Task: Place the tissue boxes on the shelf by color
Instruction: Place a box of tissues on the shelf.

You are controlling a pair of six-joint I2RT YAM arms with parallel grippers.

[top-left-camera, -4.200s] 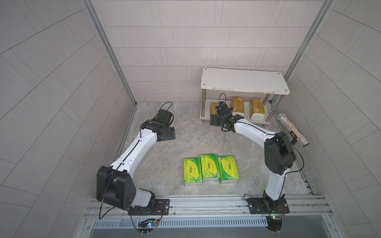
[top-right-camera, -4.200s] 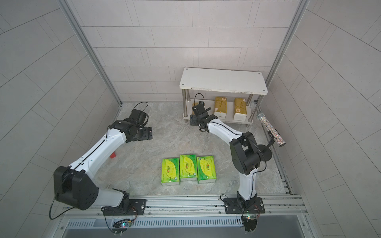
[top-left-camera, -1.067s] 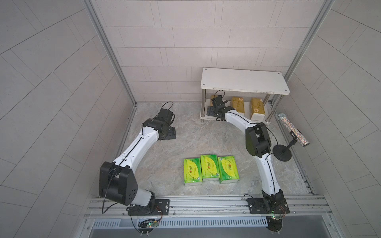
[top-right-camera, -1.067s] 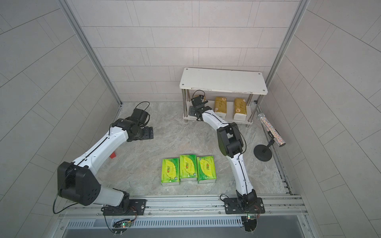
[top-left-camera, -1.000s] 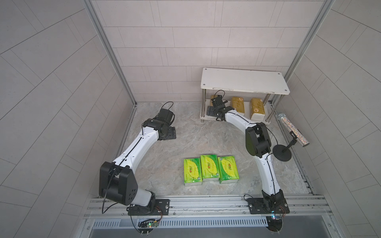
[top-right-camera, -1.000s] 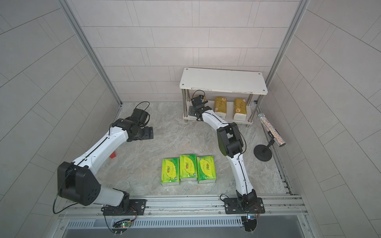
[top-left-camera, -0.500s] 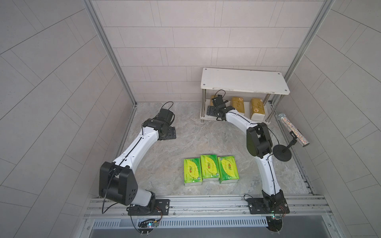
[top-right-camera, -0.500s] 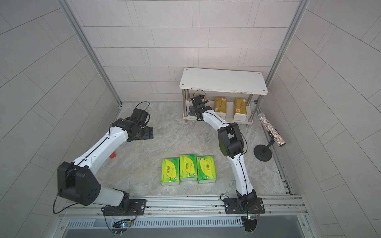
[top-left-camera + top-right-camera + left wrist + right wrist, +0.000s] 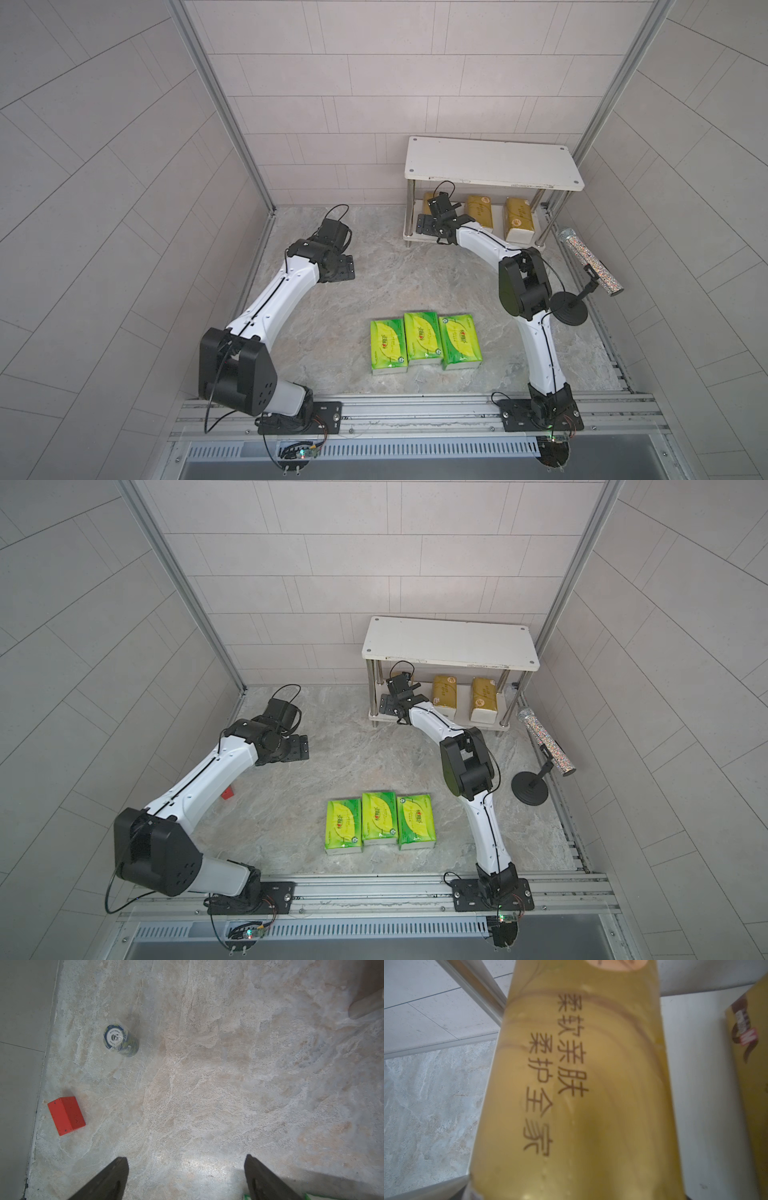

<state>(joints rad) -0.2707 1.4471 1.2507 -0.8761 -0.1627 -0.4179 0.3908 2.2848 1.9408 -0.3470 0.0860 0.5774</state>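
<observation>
three gold tissue packs (image 9: pixel 480 212) stand on the lower board of the shelf (image 9: pixel 492 164), which sits in the far corner. the end pack (image 9: pixel 571 1084) fills the right wrist view, with the right gripper (image 9: pixel 439 204) right over it; whether its jaws are apart or clamped on it cannot be told. three green packs (image 9: pixel 423 338) lie side by side, touching, on the marbled stone floor (image 9: pixel 374 266), well apart from the shelf. the left gripper (image 9: pixel 186 1160) hangs above the floor, jaws wide apart, near a red block (image 9: pixel 66 1115) and a stack of poker chips (image 9: pixel 119 1040). grey tiled walls (image 9: pixel 353 83) enclose three sides.
</observation>
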